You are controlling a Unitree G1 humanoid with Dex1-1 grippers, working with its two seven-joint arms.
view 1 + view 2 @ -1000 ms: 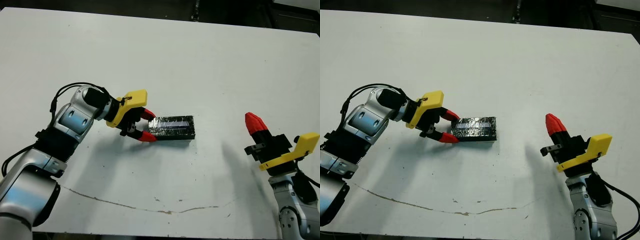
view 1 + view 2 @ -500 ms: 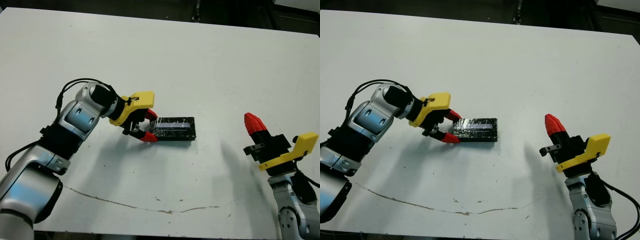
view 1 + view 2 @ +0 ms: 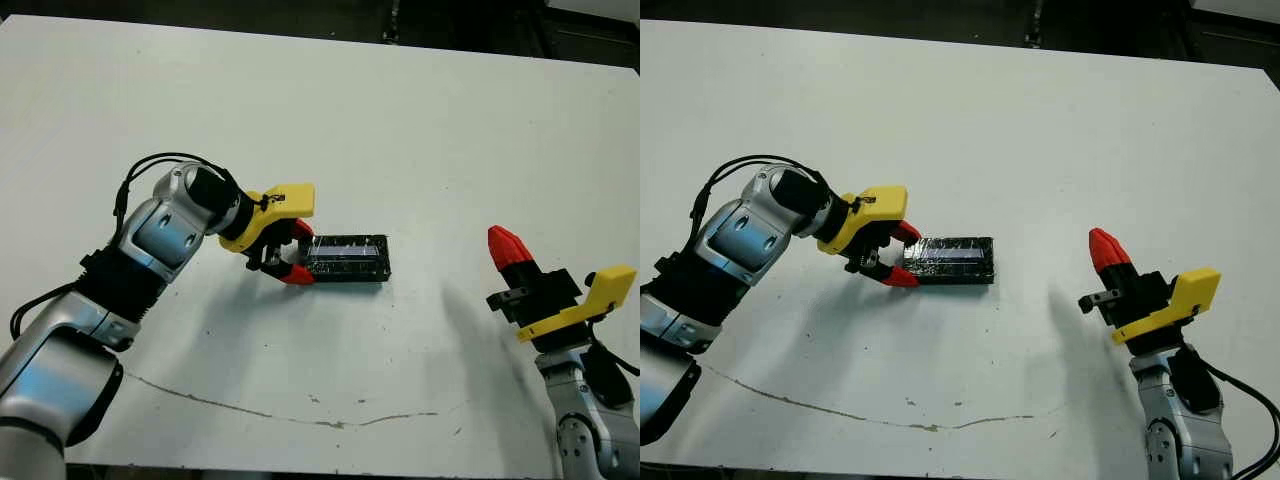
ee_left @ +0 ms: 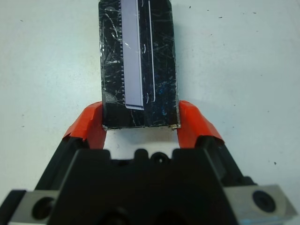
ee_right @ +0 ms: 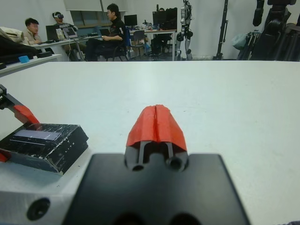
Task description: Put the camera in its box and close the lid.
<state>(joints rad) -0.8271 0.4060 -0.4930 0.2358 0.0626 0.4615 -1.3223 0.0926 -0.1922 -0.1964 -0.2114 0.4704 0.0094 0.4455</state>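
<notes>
While the left gripper (image 4: 140,127) clasps the lid's (image 3: 347,258) end, the right gripper (image 5: 156,123) is held level, clenched

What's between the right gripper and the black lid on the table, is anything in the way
Nothing visible. The right gripper is off to the right with only bare white table between it and the lid. The left gripper sits at the lid's far end, one fingertip on each side of it, so it does not block that path.
</notes>
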